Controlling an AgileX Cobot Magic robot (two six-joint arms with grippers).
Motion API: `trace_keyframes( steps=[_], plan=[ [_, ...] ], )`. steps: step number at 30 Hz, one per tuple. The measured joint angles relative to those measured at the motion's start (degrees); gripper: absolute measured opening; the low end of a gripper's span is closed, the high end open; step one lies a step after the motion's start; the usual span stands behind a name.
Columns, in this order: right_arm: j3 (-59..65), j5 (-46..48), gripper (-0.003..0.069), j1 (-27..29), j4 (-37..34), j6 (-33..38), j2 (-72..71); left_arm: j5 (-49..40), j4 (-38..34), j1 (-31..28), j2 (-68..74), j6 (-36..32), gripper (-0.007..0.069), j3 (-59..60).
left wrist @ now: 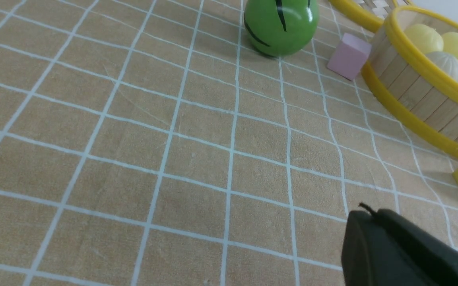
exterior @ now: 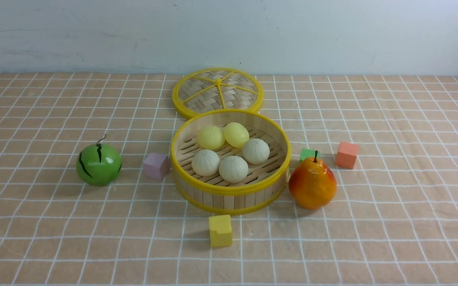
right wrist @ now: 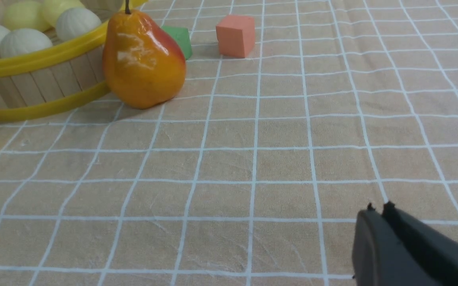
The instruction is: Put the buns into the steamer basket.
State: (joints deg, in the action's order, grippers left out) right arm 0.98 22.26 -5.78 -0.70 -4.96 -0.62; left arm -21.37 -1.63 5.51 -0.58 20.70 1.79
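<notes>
Buns, all five, already sit inside the steamer basket at table centre, none left outside, so no pick remains; left jaws and right jaws hang narrow, pads together, holding nothing, well apart on either near side.
</notes>
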Motion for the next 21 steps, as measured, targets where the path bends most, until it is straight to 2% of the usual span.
trace_keyframes(
  steps=[21],
  plan=[
    [0.00,0.00,0.0042,0.00,0.00,0.00,0.00,0.00,0.00,0.00,0.00,0.00,-0.0013,0.00]
  ],
)
